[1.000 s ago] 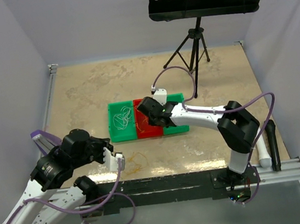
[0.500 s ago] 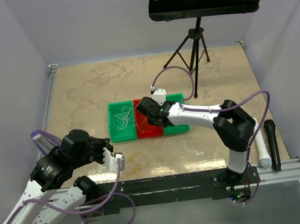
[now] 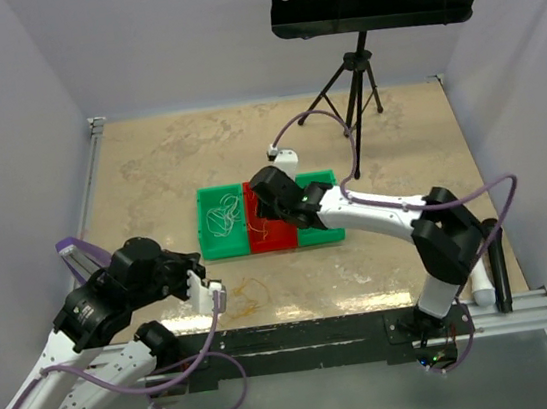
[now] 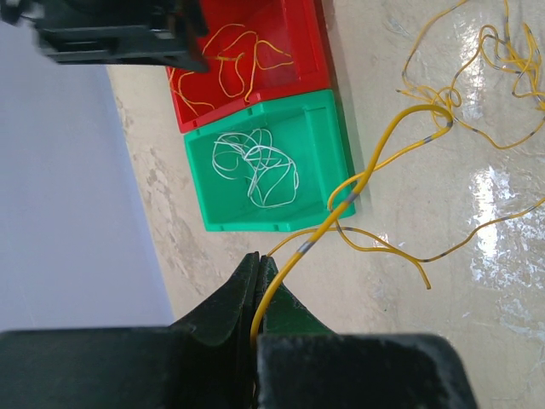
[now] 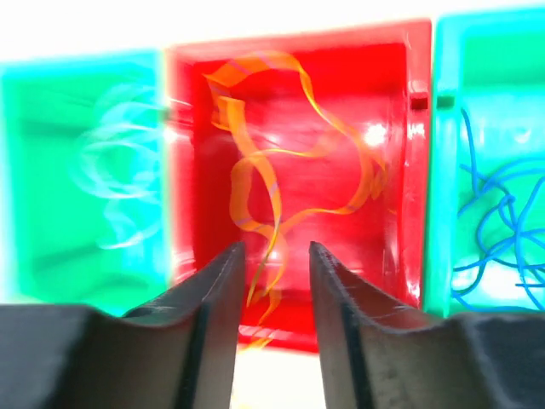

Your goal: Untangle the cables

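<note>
Yellow cable [image 4: 381, 145] clamped in left jaws; right jaws narrowly parted over red bin [image 5: 400, 213].

No readable text, label, brand, number or sign in any view.
</note>
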Controlling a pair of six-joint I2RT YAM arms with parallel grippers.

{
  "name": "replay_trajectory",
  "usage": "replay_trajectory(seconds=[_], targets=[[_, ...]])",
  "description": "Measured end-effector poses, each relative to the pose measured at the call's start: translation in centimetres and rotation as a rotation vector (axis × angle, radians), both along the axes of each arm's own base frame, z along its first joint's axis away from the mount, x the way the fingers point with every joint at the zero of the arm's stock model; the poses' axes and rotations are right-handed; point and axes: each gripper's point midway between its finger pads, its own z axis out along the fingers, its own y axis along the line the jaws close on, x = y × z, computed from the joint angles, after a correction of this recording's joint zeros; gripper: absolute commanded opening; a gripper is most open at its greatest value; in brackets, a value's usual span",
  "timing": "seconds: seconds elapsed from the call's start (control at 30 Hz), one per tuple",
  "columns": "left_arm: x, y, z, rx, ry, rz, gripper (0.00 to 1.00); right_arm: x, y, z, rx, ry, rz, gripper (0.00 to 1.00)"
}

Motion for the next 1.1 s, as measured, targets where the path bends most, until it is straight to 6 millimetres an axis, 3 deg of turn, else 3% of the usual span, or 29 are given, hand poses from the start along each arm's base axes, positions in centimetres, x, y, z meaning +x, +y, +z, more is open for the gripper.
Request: replay_trajectory(seconds=[0.13, 0.3, 0.4, 0.57, 0.67, 0.87, 1.1], targets=[[-0.2, 0.0, -0.1, 0.002, 0.006, -0.003, 0.00, 0.2, 0.7, 4.7, 0.087, -0.083, 0.027, 0.52], [-0.2, 0.0, -0.1, -0.002, 0.008, -0.005, 0.00, -0.7, -0.1, 5.6, 0.082, -0.112, 0.072, 0.49], [-0.2, -0.1, -0.1, -0.017, 0.020, 0.012, 0.00, -2.8, -1.0, 6.5, 0.079, -0.160, 0.171, 0.48], [0.2, -0.3, 0.1, -0.056, 0.025, 0.050, 0.00, -8.1, 0.7, 8.7, 0.173, -0.254, 0.432, 0.48], [0.5, -0.2, -0.4, -0.051, 0.029, 0.069, 0.00, -11.5, 1.6, 6.9, 0.223, -0.248, 0.588, 0.50], [0.5, 0.2, -1.4, -0.034, 0.043, 0.091, 0.00, -16.2, 1.4, -0.5, 0.187, -0.126, 0.781, 0.53], [-0.4, 1.4, -2.4, -0.054, 0.032, 0.122, 0.00, -17.4, 4.3, -1.1, 0.239, -0.147, 0.924, 0.56]])
